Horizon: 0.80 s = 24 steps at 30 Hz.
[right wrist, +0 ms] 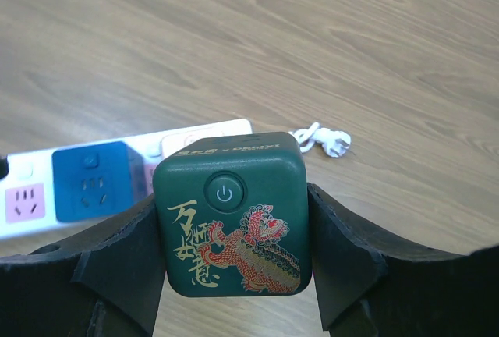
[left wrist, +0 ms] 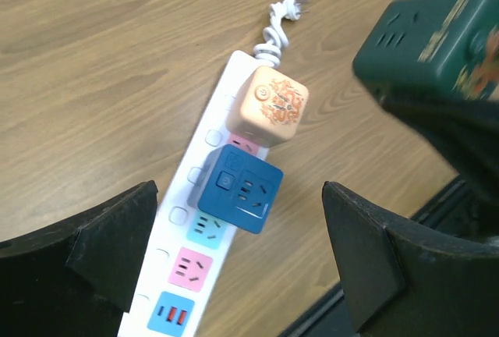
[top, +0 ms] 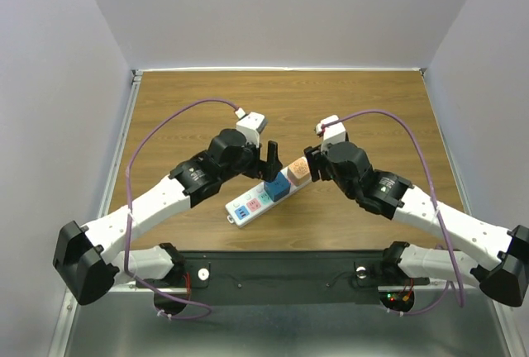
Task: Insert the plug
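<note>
On the wooden worktop (top: pixel 372 109), the power strip (top: pixel 241 211) already carries a peach cube (left wrist: pixel 271 107) and a blue cube (left wrist: pixel 239 189). Above it the left pincer (left wrist: pixel 238 220) stands wide open and empty. The right pincer (right wrist: pixel 231 235) clamps the green plug cube (right wrist: pixel 226 196) beside it, not yet inserted.

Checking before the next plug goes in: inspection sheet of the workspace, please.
Surface: wood-grain table.
Job's things: white power strip lying diagonally; blue cube adapter and peach cube adapter plugged in side by side; green cube adapter held off the strip.
Clutter: nothing seen.
Grippers: left gripper open above the blue cube adapter; right gripper shut on the green cube adapter.
Cables: purple cables looped along both arms; strip's white cord bundled on the table.
Surroundings: grey walls on three sides.
</note>
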Each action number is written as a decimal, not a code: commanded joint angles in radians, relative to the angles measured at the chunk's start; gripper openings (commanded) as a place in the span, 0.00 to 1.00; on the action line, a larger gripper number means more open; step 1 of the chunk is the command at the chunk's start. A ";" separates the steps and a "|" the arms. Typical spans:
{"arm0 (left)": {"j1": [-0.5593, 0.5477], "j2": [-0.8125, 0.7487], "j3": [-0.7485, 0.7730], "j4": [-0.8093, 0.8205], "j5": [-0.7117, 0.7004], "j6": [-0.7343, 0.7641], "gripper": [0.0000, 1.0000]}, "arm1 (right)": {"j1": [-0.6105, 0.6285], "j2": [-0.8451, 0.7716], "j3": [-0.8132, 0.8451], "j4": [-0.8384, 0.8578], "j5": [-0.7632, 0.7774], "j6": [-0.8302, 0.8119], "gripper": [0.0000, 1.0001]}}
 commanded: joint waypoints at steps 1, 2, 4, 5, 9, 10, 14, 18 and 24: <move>-0.053 0.007 -0.034 0.089 -0.158 0.106 0.98 | -0.059 -0.040 0.036 0.046 0.051 0.073 0.00; -0.080 0.011 -0.039 0.099 -0.172 0.120 0.98 | -0.070 -0.045 0.039 0.048 0.054 0.081 0.00; -0.102 0.037 -0.045 0.112 -0.211 0.159 0.98 | -0.088 -0.057 0.046 0.049 0.057 0.100 0.00; -0.108 0.051 -0.042 0.111 -0.227 0.172 0.98 | -0.093 -0.062 0.049 0.048 0.056 0.103 0.00; -0.145 0.112 -0.027 0.109 -0.190 0.220 0.99 | -0.102 -0.071 0.057 0.048 0.054 0.118 0.00; -0.154 0.128 -0.027 0.119 -0.174 0.234 0.99 | -0.105 -0.072 0.057 0.048 0.052 0.119 0.01; -0.170 0.174 -0.021 0.119 -0.118 0.260 0.99 | -0.111 -0.074 0.052 0.048 0.045 0.126 0.00; -0.182 0.215 -0.022 0.119 -0.126 0.263 0.99 | -0.115 -0.080 0.048 0.048 0.034 0.130 0.00; -0.202 0.298 -0.007 0.114 -0.159 0.275 0.99 | -0.115 -0.091 0.040 0.048 0.020 0.129 0.00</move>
